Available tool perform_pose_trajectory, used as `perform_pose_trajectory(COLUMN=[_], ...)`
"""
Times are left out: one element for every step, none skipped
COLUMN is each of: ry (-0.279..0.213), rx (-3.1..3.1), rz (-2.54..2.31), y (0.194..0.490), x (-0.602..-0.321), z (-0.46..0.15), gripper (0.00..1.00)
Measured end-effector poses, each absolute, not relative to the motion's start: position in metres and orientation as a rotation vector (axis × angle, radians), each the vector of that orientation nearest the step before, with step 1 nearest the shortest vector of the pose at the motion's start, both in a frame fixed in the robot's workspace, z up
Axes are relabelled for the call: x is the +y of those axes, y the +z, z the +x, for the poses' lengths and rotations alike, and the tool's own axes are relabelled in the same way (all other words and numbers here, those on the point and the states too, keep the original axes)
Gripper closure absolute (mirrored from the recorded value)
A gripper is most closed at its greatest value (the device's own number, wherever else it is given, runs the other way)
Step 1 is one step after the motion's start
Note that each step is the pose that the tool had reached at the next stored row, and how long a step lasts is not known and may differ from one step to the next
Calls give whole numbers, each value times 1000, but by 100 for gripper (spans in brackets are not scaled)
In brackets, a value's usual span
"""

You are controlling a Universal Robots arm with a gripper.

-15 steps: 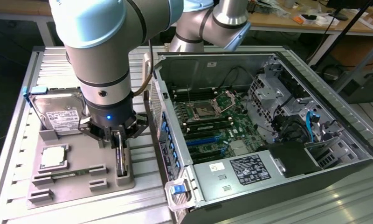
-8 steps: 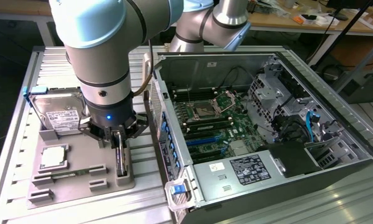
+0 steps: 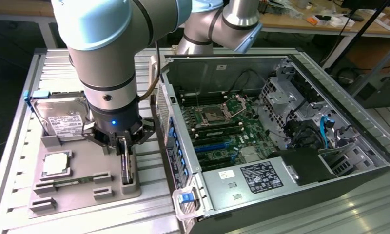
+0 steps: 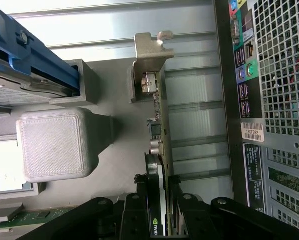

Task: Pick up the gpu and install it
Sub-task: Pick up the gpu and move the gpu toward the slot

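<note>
On the grey tray (image 3: 84,195) the gpu (image 3: 126,168) stands on edge in its slot, directly under the gripper (image 3: 122,142), whose jaws look clamped across its top edge, its long axis parallel to the open case (image 3: 202,197) just beyond.

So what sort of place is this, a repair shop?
More likely a robotics lab: a robot arm, its tool gripping a gpu, works beside an opened computer case and a tray of parts, with cluttered workbenches behind.
</note>
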State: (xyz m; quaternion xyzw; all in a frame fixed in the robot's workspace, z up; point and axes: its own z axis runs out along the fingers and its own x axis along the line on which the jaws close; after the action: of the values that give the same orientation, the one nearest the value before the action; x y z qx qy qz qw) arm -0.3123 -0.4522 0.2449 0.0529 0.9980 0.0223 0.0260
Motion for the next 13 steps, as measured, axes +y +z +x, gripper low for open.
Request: perform_pose_trajectory(ry=[69, 69, 69, 69, 69, 69, 69, 69, 69, 69, 69, 69, 69], rx=[3085, 3085, 3085, 3085, 3085, 3085, 3085, 3085, 3085, 3085, 3085, 3085, 3085], rz=[164, 164, 164, 164, 163, 164, 164, 164, 164, 164, 164, 163, 164], y=[245, 245, 245, 246, 246, 246, 246, 246, 247, 247, 247, 247, 247], x=[-452, -452, -452, -452, -452, -452, -452, -452, -452, -452, -452, -452, -452], z=[-312, -312, -312, -312, -312, -312, -312, -312, -312, -312, -312, -312, -312], gripper=[73, 73, 73, 73, 73, 73, 73, 73, 73, 73, 73, 73, 73])
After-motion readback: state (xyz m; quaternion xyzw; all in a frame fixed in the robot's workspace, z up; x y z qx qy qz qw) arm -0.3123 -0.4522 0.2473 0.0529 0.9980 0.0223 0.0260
